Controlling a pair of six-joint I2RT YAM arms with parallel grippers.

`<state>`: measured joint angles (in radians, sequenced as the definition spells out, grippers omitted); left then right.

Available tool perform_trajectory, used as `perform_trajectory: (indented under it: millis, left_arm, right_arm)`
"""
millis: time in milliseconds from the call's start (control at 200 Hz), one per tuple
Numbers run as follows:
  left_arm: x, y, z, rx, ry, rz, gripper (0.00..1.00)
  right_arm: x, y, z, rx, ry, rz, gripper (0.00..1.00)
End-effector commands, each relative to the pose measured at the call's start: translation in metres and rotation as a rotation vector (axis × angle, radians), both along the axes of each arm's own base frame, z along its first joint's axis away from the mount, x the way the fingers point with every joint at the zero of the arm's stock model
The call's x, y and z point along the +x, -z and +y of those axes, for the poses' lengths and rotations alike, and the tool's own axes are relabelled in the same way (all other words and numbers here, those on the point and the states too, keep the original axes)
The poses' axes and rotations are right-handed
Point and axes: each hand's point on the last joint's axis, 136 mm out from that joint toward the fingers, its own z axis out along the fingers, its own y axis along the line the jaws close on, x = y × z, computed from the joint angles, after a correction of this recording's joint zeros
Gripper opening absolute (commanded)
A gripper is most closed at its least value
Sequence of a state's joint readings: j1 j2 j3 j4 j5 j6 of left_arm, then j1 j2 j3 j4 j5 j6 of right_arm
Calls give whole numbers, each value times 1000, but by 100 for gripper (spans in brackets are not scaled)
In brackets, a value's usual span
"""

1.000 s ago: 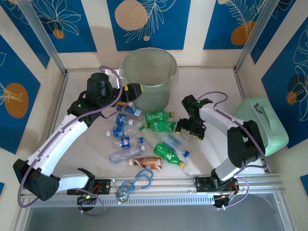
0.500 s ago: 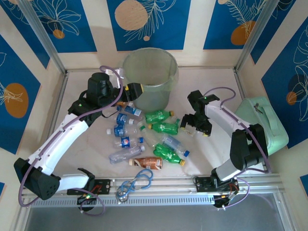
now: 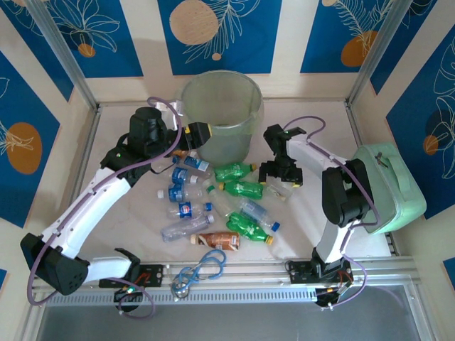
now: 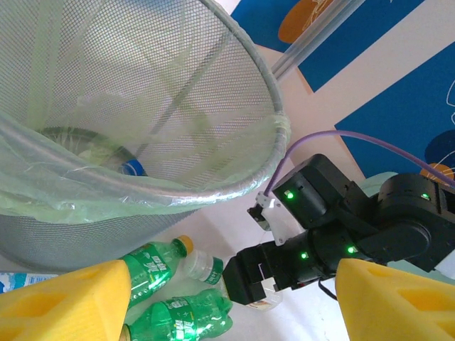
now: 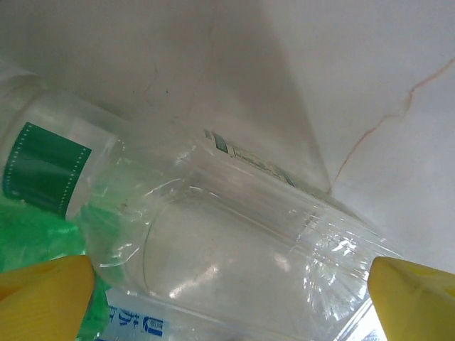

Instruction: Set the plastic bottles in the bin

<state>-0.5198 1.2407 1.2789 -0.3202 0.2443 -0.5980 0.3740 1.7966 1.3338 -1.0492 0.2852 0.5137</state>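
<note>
The bin (image 3: 220, 114), a mesh bucket with a thin plastic liner, stands at the back centre. In the left wrist view a blue-capped bottle (image 4: 131, 168) lies inside it. Several plastic bottles (image 3: 206, 202) lie scattered in front of the bin: green ones (image 3: 242, 187), clear ones with blue labels (image 3: 186, 208) and a brown one (image 3: 219, 240). My left gripper (image 3: 199, 133) hangs open and empty by the bin's left side (image 4: 231, 302). My right gripper (image 3: 281, 172) is low over a clear bottle (image 5: 242, 241), open, with its yellow fingertips (image 5: 46, 288) on either side of it.
A mint green case (image 3: 387, 185) sits at the right edge, close to the right arm. A blue-grey stethoscope (image 3: 199, 270) lies by the front rail. Wall panels and metal posts close in the table at the back and both sides.
My right gripper has swung back, down over the clear bottle beside the green ones, and its jaws have widened. The left arm has stayed still.
</note>
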Motion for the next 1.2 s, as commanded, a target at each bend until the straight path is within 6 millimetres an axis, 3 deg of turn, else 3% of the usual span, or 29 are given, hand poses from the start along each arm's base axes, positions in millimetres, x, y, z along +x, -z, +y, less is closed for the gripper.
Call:
perform_trajectory:
  millis: [0, 235, 485, 715, 880, 1015, 1196]
  left_arm:
    - [-2, -14, -1, -35, 15, -31, 76]
    - [-2, -13, -1, -36, 17, -28, 76]
    - [-2, -11, -1, -39, 15, -25, 76]
    - [-1, -9, -2, -46, 18, -20, 76]
    - [-2, -11, -1, -46, 16, -25, 76]
    - [-2, -10, 0, -43, 14, -23, 76]
    - [-2, -10, 1, -43, 14, -23, 76]
  right_arm:
    - [3, 2, 4, -6, -47, 12, 99]
    - [-1, 18, -19, -92, 36, 58, 99]
    - [-12, 10, -47, -94, 226, 65, 99]
    - [-8, -7, -31, -14, 157, 21, 99]
    - [0, -18, -44, -150, 89, 15, 99]
    - [4, -10, -38, -182, 13, 36, 99]
    - [15, 7, -24, -64, -6, 53, 99]
